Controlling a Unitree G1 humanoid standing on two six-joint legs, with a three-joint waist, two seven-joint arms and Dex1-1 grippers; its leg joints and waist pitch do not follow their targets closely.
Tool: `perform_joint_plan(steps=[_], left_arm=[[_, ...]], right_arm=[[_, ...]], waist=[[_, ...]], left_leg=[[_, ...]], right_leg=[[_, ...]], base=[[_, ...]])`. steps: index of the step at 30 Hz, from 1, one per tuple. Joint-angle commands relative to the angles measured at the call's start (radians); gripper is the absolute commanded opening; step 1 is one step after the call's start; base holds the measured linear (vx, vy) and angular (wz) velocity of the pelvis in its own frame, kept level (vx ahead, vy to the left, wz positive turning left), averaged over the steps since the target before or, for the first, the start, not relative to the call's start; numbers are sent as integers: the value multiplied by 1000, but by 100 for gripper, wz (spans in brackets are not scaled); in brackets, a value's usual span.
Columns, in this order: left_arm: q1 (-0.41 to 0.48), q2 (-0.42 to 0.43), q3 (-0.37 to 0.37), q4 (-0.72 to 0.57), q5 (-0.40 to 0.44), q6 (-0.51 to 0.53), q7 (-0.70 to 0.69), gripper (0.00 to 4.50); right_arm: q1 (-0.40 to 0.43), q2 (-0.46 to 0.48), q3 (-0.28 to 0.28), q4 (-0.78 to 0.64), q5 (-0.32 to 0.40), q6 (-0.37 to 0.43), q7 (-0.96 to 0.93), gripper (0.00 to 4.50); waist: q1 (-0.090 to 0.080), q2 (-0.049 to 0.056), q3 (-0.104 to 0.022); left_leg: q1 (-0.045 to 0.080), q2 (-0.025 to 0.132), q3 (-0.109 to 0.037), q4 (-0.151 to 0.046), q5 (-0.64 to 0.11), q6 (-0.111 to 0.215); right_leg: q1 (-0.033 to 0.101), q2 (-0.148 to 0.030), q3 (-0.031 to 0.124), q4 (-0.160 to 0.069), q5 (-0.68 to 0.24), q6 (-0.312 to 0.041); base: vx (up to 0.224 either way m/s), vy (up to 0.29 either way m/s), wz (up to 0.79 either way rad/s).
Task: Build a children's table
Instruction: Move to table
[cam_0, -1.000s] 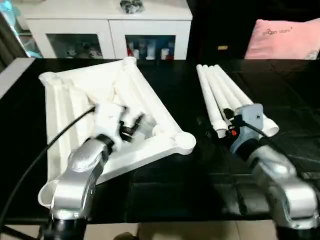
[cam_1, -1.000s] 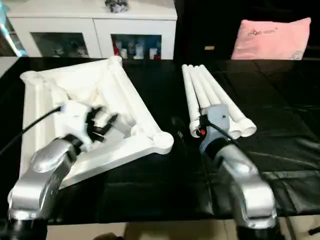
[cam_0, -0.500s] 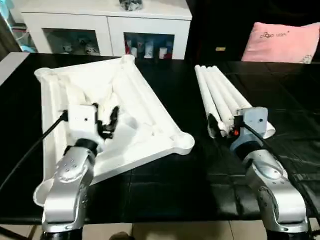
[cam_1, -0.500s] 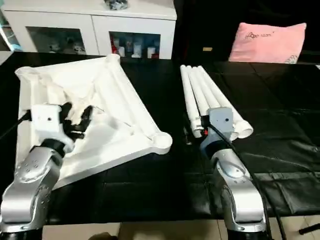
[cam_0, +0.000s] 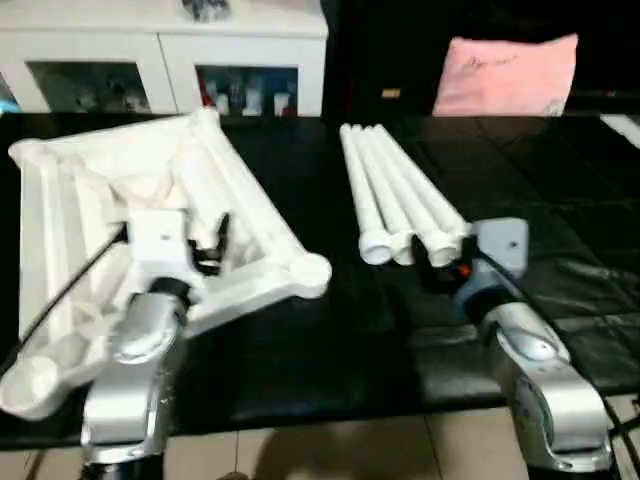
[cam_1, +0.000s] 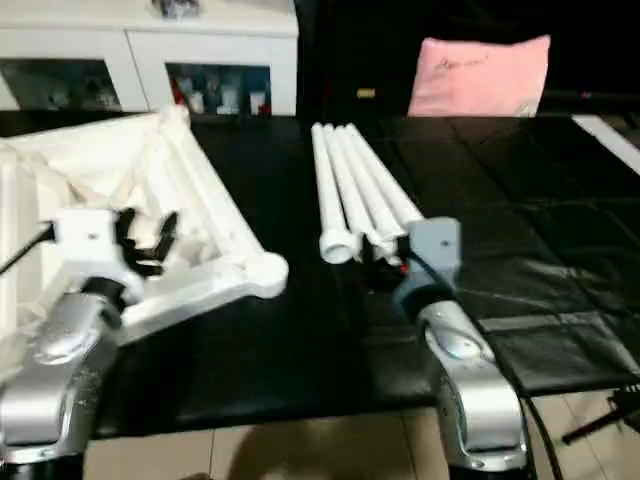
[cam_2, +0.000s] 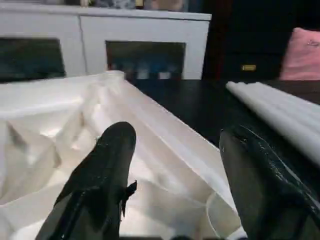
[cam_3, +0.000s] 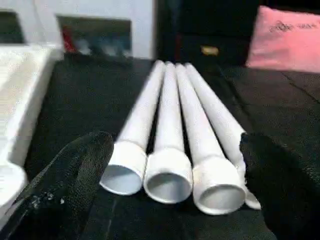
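The white tabletop (cam_0: 70, 200) lies upside down on the left of the black table, ribs up, with a round corner socket (cam_0: 311, 272) nearest the middle. My left gripper (cam_2: 180, 165) hovers open over its ribbed underside near that corner, holding nothing. Several white tube legs (cam_0: 395, 195) lie side by side right of the tabletop, open ends toward me. My right gripper (cam_3: 172, 172) stands wide open just short of those leg ends (cam_3: 167, 177), its fingers (cam_3: 75, 175) either side of them and touching nothing.
A white glass-doored cabinet (cam_0: 160, 60) stands behind the table and a pink cushion (cam_0: 505, 75) sits at the back right. The black table surface (cam_0: 330, 330) ends at a front edge close to my arms, with floor below.
The head camera has swung, shifting the whole picture left. My left gripper has turned only a little. My right gripper sits slightly back from the leg ends.
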Motion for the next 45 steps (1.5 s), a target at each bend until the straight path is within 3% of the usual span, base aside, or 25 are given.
perform_joint_plan(steps=[1,5,6,7,9,10,12,14,15,16,18,20,22,24,25,26,27,28,29,30,33,34,36,39,45], left_arm=[[-12,0,-12,-7,-9,-13,-14,303],[-13,12,-9,-15,-23,-29,-34,303],[-11,16,-11,-18,-21,-28,-34,303],[-10,18,-11,-20,-20,-25,-34,303],[-6,21,-11,-22,-22,-24,-34,303],[-2,25,-14,-24,-22,-23,-38,303],[1,28,-18,-24,-24,-26,-44,303],[2,30,-21,-26,-26,-25,-48,303],[3,31,-23,-26,-27,-26,-49,303],[3,32,-25,-26,-28,-26,-51,303],[5,35,-32,-27,-29,-25,-52,303],[6,36,-35,-28,-29,-26,-51,303],[7,37,-36,-30,-30,-27,-49,303],[6,37,-35,-31,-29,-26,-49,303],[7,38,-35,-33,-29,-25,-50,303],[8,38,-34,-35,-29,-23,-50,303],[13,35,-31,-44,-34,-22,-51,303],[15,34,-29,-48,-39,-23,-52,303],[17,33,-28,-51,-45,-24,-52,303],[18,33,-26,-53,-46,-18,-48,303],[19,38,-26,-53,-46,-10,-41,303],[19,39,-26,-52,-45,-12,-42,303],[21,40,-27,-52,-45,-11,-45,303],[22,44,-31,-49,-43,-14,-45,303],[16,77,-63,-36,-33,9,-80,303]], right_arm=[[7,-12,-1,-16,0,15,16,450],[8,-19,16,-17,0,11,41,450],[9,-19,17,-18,7,14,47,450],[8,-15,14,-18,11,18,43,450],[6,-13,13,-17,11,20,37,450],[2,-5,7,-13,16,24,28,450],[-2,3,-5,-9,21,26,18,450],[-4,0,-6,-6,17,24,19,450],[-4,-2,-4,-5,15,23,22,450],[-5,-2,-4,-3,13,23,25,450],[-5,-5,-1,-2,10,22,29,450],[-5,-5,2,-5,13,24,36,450],[-4,-9,6,-8,18,22,50,450],[-5,-18,15,-10,32,36,75,450],[-6,-27,24,-12,28,39,82,450],[-7,-35,34,-14,23,34,89,450],[-7,-22,27,-22,32,26,81,450],[-8,-19,25,-23,34,33,78,450],[-9,-17,23,-24,35,41,76,450],[-12,-24,31,-23,32,45,86,450],[-16,-37,48,-20,24,43,108,450],[-18,-39,50,-19,25,43,110,450],[-18,-44,55,-21,30,43,119,450],[-21,-46,57,-21,30,44,128,450],[-55,-40,66,2,32,47,136,450]], waist=[[47,-17,-34],[56,-13,-24],[45,2,-24],[34,-2,-7],[20,18,1],[9,37,11],[31,56,12],[15,1,11],[44,-19,15],[67,-36,-2],[90,-22,-22],[75,22,-32],[-10,40,-73],[-10,28,-67],[0,3,-55],[0,-1,-47],[30,-66,-43],[32,-28,-68],[34,-67,-56],[48,-40,-55],[39,7,-59],[26,34,-91],[22,22,-84],[48,-7,-64],[25,5,-17]], left_leg=[[10,-7,10,-48,-43,57],[33,-1,14,-97,-126,-62],[94,3,40,-81,-236,-102],[66,-2,11,-121,-354,-91],[144,25,-12,-128,-612,-90],[154,55,-29,-166,-765,-72],[71,116,-41,-296,-955,-51],[152,72,-11,-223,-877,-32],[99,-23,37,-61,-517,-40],[44,-13,17,11,-192,31],[-1,-12,0,-29,-53,52],[60,18,-5,-123,3,60],[262,144,-161,-154,-11,300],[261,159,-160,-128,165,484],[180,71,-181,-138,259,596],[121,-30,-117,-108,222,532],[-4,-144,-51,-31,13,373],[-17,-97,-59,61,-67,199],[-44,-95,-47,66,-37,138],[-51,-78,-51,16,101,44],[-1,-19,-65,-99,360,77],[121,53,-139,-45,796,142],[131,54,-151,-43,987,157],[27,-21,-59,-77,450,65],[56,17,-45,-150,-310,-74]], right_leg=[[43,-149,99,-171,-225,38],[31,-95,77,-197,-580,139],[-16,-45,92,-224,-661,161],[30,-73,43,-220,-741,120],[12,-52,-5,-238,-715,76],[42,-33,-43,-217,-610,46],[146,-29,-28,23,-212,-4],[85,-67,45,-77,-390,-18],[96,-141,81,-236,-900,26],[152,-205,158,-261,-977,-11],[199,-147,136,-221,-613,-80],[163,-61,51,-183,-283,-97],[-3,-36,16,-10,-132,-26],[-75,-67,41,45,-77,86],[-57,-59,48,37,-13,121],[-5,-62,71,-68,72,103],[119,-133,124,-178,-11,190],[175,-228,200,-173,2,123],[180,-188,176,-165,90,70],[195,-166,135,-116,412,-41],[129,-65,35,-65,665,-50],[33,-57,57,-33,503,-17],[11,-94,97,-70,352,0],[95,-94,104,-90,481,-25],[75,-95,105,-142,-159,-131]], base=[[-79,-136,-6],[-84,-97,-3],[-86,-41,-1],[-51,3,-14],[-39,39,-18],[-27,66,-11],[-32,70,-21],[52,-26,-5],[104,-52,-10],[121,-24,-18],[155,2,2],[181,30,11],[229,20,6],[198,-22,7],[148,-44,8],[86,-64,35],[86,-64,35],[108,-53,46],[173,-45,5],[173,-45,5],[31,-11,-4],[90,17,-4],[103,10,5],[0,0,0],[-70,-11,0]])
